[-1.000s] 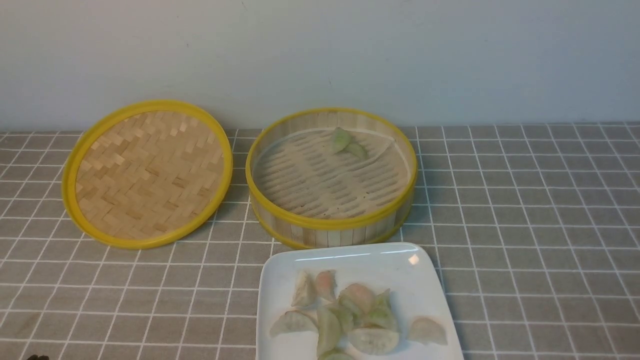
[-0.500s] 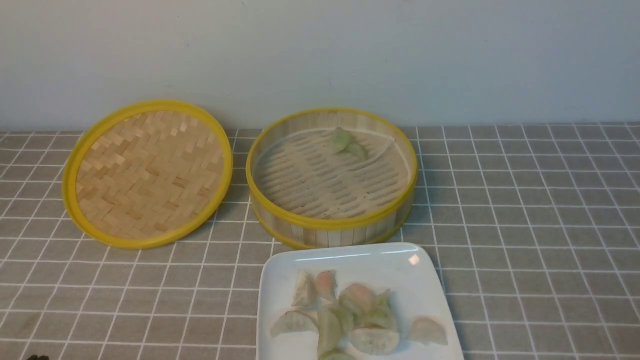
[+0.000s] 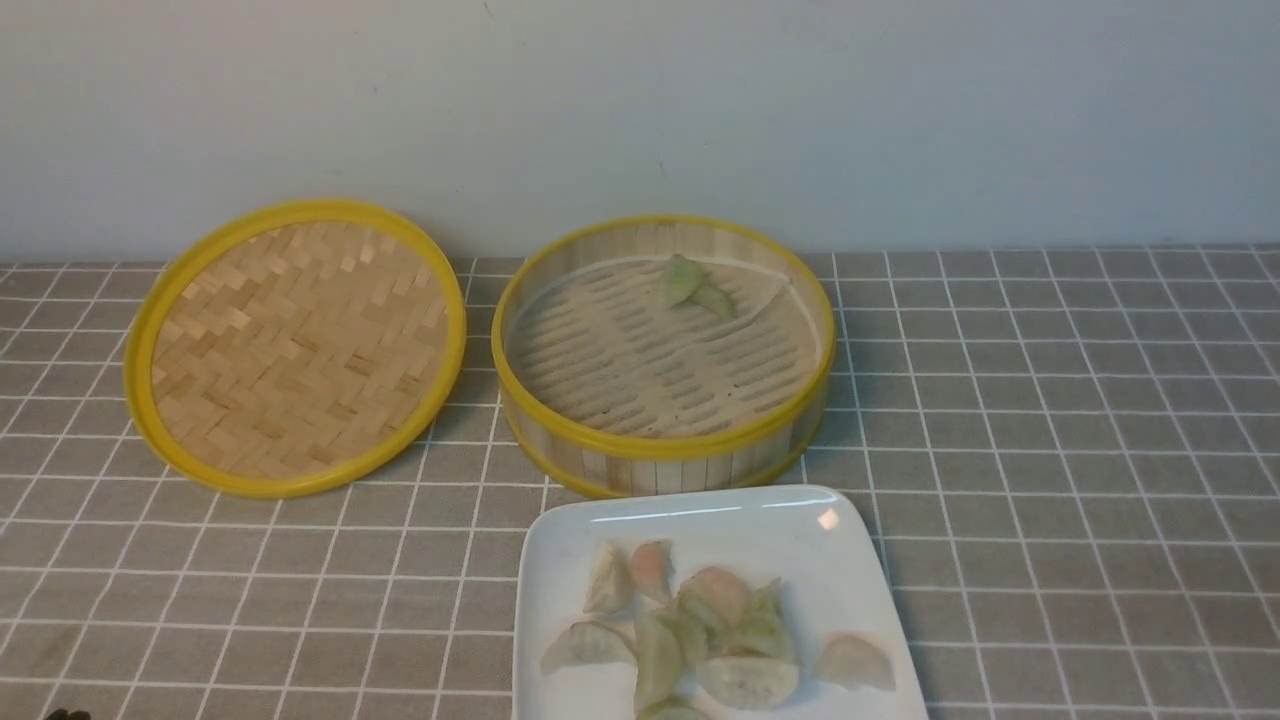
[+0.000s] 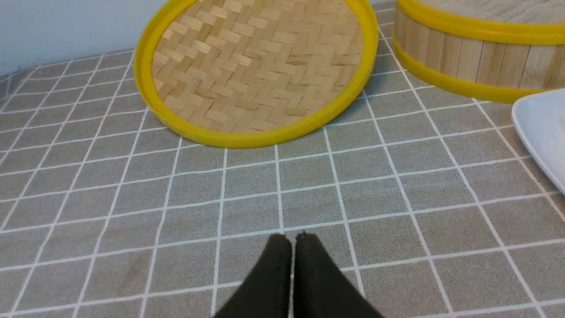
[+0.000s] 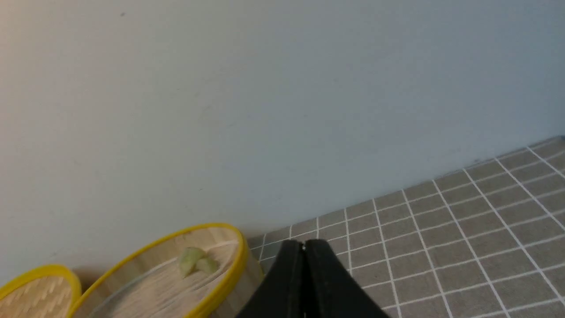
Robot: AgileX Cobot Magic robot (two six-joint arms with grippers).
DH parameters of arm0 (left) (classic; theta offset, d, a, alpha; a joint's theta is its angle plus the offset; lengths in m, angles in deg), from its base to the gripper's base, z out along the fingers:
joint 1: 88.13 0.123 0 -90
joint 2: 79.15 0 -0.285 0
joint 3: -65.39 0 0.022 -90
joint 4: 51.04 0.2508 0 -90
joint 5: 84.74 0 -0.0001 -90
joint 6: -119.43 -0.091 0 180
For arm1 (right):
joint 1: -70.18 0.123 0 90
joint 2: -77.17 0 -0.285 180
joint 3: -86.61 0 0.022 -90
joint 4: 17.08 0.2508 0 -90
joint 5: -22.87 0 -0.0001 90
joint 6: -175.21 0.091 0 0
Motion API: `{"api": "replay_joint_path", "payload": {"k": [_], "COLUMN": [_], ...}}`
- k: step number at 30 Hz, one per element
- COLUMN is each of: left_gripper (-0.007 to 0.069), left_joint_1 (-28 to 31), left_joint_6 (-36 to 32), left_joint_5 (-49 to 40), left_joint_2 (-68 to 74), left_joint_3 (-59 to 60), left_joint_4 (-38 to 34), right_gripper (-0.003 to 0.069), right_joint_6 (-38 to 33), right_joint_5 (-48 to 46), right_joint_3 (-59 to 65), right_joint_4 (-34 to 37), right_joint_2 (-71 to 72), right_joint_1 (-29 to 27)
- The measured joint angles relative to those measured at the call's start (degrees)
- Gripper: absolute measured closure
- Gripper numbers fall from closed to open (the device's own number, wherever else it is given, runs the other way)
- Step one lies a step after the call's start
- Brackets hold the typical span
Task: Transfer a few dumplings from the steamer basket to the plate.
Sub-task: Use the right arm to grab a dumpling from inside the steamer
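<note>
**Both grippers clenched, most dumplings on the plate**

Front view: the basket (image 3: pixel 660 448) stands upright near the wall (image 3: pixel 640 100), with yellow rims, slat sides and a pale liner over its slatted floor. Two pale green dumplings (image 3: pixel 695 285) lie touching each other at its far side. The plate (image 3: pixel 720 520), glossy white with rounded corners, sits just in front of the basket. It carries a loose heap of translucent half-moons with pleated edges, some greenish, some whitish and a couple tinted pink. Several of them overlap, and one lies apart toward my right. The woven lid (image 3: pixel 300 345) rests to the left of the basket, tilted up at its far edge. A dark speck in the bottom left corner may be my left arm, but too little shows to tell.

Left wrist view: my left gripper (image 4: pixel 291 238) is clenched on nothing, its tips together over the checked cloth (image 4: pixel 220 185). The lid lies ahead of it, and the basket and a corner of the plate are off to one side.

Right wrist view: my right gripper (image 5: pixel 303 244) is also closed and empty. It is raised and faces the wall, with the green pair visible in the basket beyond it.
</note>
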Motion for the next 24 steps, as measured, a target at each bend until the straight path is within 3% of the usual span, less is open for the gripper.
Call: {"api": "replay_joint_path", "payload": {"k": [4,6,12,13,18,24], "left_gripper": [0.0629,0.0629,0.0629,0.0629,0.0629,0.0629], "left_joint_1": [0.0,0.0,0.0,0.0,0.0,0.0], "left_joint_6": [-0.56,0.66,8.55,8.92,9.57,8.08], "left_joint_5": [0.72,3.63,13.35,13.61,21.69,24.5], "left_joint_2": [0.0,0.0,0.0,0.0,0.0,0.0], "left_joint_3": [0.0,0.06,0.06,0.06,0.06,0.06], "left_joint_4": [-0.54,-5.11,-29.37,-30.88,-46.93,-51.06], "right_gripper": [0.0671,0.0671,0.0669,0.0669,0.0669,0.0669], "right_joint_6": [-2.4,-3.23,0.33,0.86,1.28,1.09], "right_joint_5": [-9.5,-15.43,-24.27,-25.38,-44.24,-49.95], "right_joint_3": [-6.67,-12.87,-32.35,-34.47,-49.92,-58.59], "right_joint_4": [-2.49,-5.35,-15.24,-15.93,-21.07,-21.72], "right_joint_2": [-3.91,-9.46,-27.0,-28.44,-48.79,-60.94], "right_joint_1": [0.0,0.16,0.83,0.83,0.83,0.88]}}
